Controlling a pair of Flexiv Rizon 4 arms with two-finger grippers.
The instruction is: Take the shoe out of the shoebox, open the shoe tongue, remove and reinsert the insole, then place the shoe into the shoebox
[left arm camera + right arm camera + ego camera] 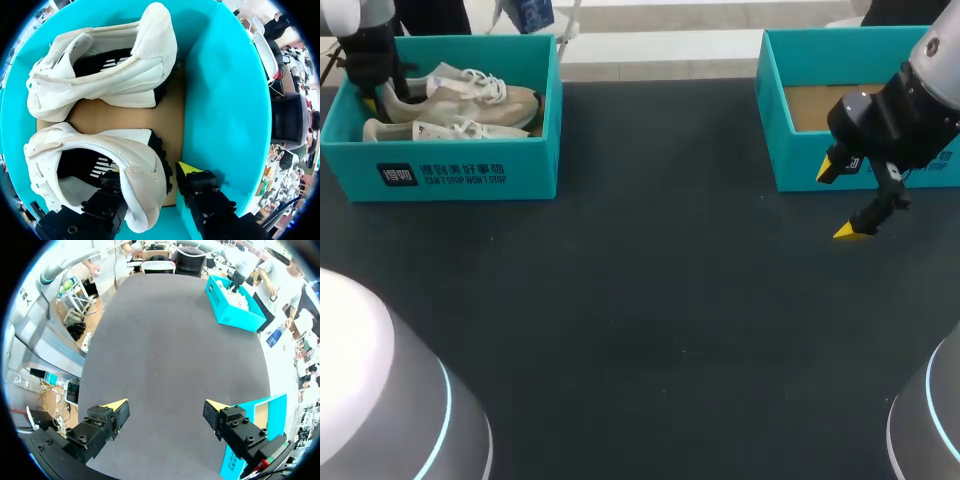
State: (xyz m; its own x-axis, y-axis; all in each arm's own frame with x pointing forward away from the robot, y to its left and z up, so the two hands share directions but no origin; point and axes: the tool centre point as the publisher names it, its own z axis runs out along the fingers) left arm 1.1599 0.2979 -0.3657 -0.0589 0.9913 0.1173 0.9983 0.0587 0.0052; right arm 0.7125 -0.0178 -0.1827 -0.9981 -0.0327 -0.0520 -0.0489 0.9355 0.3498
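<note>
Two white-and-beige shoes lie in the teal left shoebox [470,175]. My left gripper [372,100] reaches down into that box's left end. In the left wrist view my left gripper [150,172] straddles the heel of the nearer shoe [100,155]: one finger sits inside the opening, the other outside, between heel and box wall [225,110], with a small gap to the heel. The second shoe [100,65] lies ahead of it. My right gripper [840,200] hangs open and empty in front of the right shoebox [775,150]; the right wrist view shows my right gripper [166,406] over bare tabletop.
The right shoebox [260,415] shows only a brown cardboard floor. The dark table [650,300] spreads between the two boxes. The left shoebox [235,315] lies far to the left of my right gripper.
</note>
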